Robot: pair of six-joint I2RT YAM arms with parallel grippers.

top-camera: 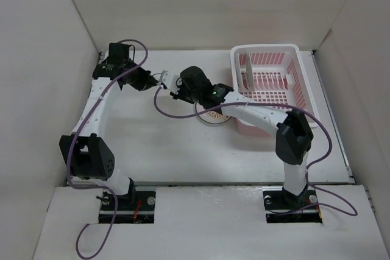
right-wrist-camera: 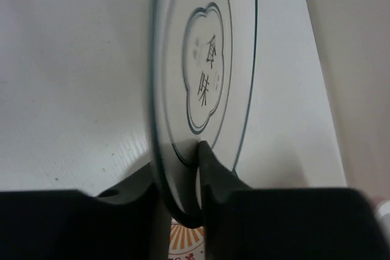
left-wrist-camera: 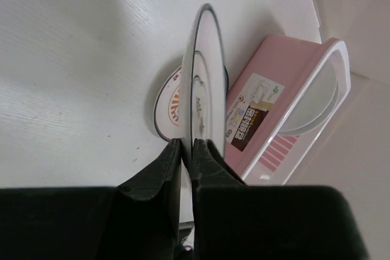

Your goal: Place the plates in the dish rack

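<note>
Nearest me, the left arm's base point(top-camera: 125, 202) and the right arm's base point(top-camera: 292, 202) sit side by side at the near edge of the white surface point(top-camera: 152, 150). Both arms reach away from me and meet a little left of the middle, where they share one thing: a white plate point(top-camera: 163, 78) with thin dark rings, held on edge, clear of the surface.

The left hand point(left-wrist-camera: 187, 145) comes at it from the left, with its fingers squeezed tight on the rim. The right hand point(right-wrist-camera: 180, 159) comes from the right. It has one finger against each face of the same plate near the rim, closed on it as far as I can see. Up close, that face carries a cloud-shaped outline with dark characters inside it.

An orange sunburst plate point(top-camera: 212, 117) lies flat on the surface under the right forearm, just near and right of the two hands. It is close beside the near left corner of the dish rack point(top-camera: 275, 81).

That pink rack with its pale rim stands at the far right. A pale plate point(top-camera: 248, 72) stands upright in its left part, among the dividers. A printed label point(left-wrist-camera: 253, 114) is stuck on the rack's outer wall, facing the orange plate.
</note>
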